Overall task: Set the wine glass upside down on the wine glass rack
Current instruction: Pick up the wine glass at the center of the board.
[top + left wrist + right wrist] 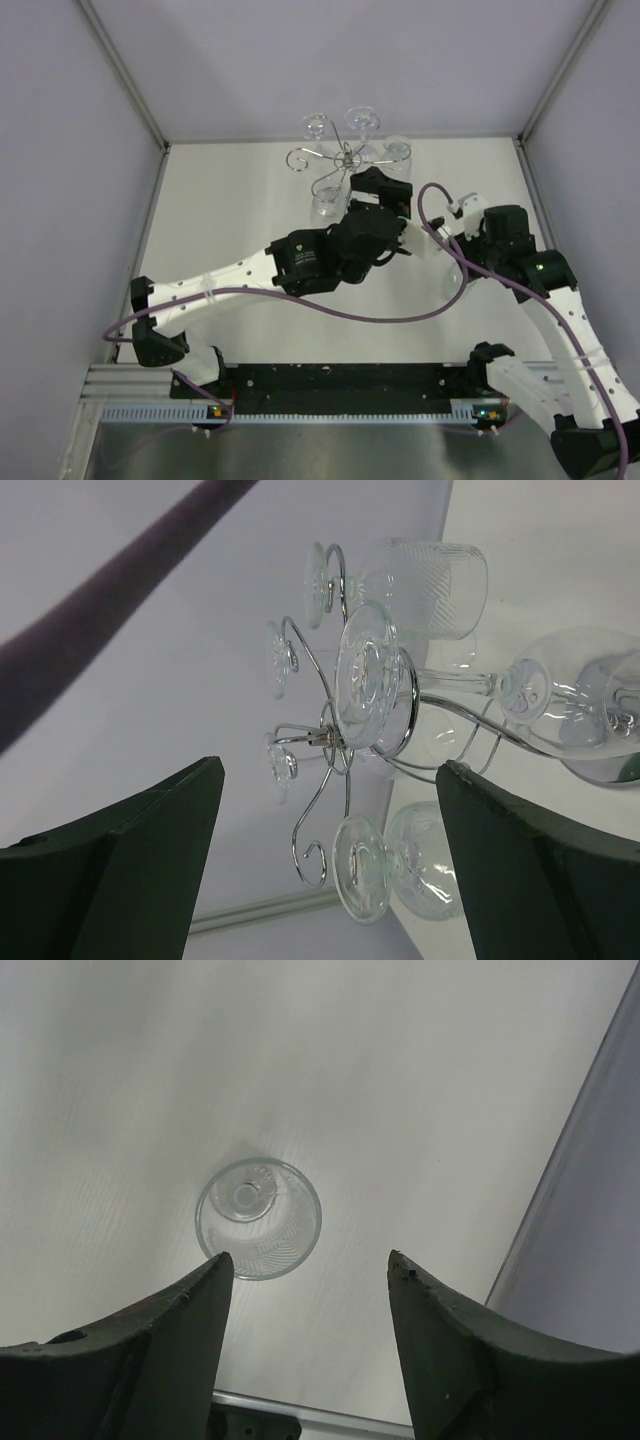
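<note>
Hanging upside down in the wine glass rack [335,742], the wine glass [515,685] is carried by its foot in 1 curled scroll arm, with the stem passed through the wire and the bowl directed toward the mirrored base. It is clear of both grippers. Other glasses [430,585] are hung in the same manner on the neighbouring arms; at least 4 further feet are counted in the left wrist view.

The left gripper [332,780] is presented directly in front of the rack, at the level of the scroll arms. Its 2 fingers [130,870] are spread wide, and nothing is held between them. In the top view the left arm is extended across the table [230,200] to the rack, which is placed at the far edge, close to the back wall.

The right gripper [308,1260] is positioned well apart from the rack, over the right side of the table, and is pointed downward. Its fingers are parted, and nothing is gripped. Below it, 1 separate clear ribbed glass [258,1217] is stood on the table surface, offset toward the left side of the gap between the fingers. Whether that glass is upright or inverted cannot be determined from the right wrist view.
</note>
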Robot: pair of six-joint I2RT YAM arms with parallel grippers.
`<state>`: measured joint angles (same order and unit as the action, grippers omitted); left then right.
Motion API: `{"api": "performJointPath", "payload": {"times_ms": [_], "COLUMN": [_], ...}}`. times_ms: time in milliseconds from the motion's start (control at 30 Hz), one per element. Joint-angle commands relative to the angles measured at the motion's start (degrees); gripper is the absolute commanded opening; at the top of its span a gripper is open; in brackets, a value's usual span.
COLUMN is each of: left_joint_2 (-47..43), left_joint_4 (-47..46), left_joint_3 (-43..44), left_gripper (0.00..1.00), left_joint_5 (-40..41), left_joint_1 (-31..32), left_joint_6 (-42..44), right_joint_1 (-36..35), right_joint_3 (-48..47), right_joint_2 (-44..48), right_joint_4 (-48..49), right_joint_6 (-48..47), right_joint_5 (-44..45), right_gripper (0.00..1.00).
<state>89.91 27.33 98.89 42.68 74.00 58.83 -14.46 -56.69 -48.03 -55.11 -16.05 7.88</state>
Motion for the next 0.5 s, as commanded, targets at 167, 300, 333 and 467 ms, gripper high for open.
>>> {"api": "performJointPath", "payload": {"times_ms": [167,300,333,467], "left_joint_2": [-5.4,-6.2,-6.4,-6.9], "left_joint_4": [-2.1,-2.0,-1.8,-1.7], "left_joint_3": [2.0,2.5,2.5,2.7], "left_gripper": [0.98,0.98,0.98,0.98], "left_joint_5": [-1.5,-1.1,-1.2,-0.8], "left_joint_1": [0.6,0.6,0.6,0.6], "left_joint_6": [-1.7,-1.5,-1.3,-1.2], "right_joint_1": [0.6,1.6,2.1,5.7], "right_joint_3": [0.2,1.1,1.4,2.2], "right_joint_2": [-5.5,-8.0,-8.6,-10.5], "right_joint_4": [-2.7,-2.3,-2.0,-0.7], "right_joint_6": [-4.1,-6.2,-6.7,-9.5], "right_joint_5": [0.9,-0.6,-1.0,-3.5], "right_gripper": [0.62,0.61,0.61,0.60]}}
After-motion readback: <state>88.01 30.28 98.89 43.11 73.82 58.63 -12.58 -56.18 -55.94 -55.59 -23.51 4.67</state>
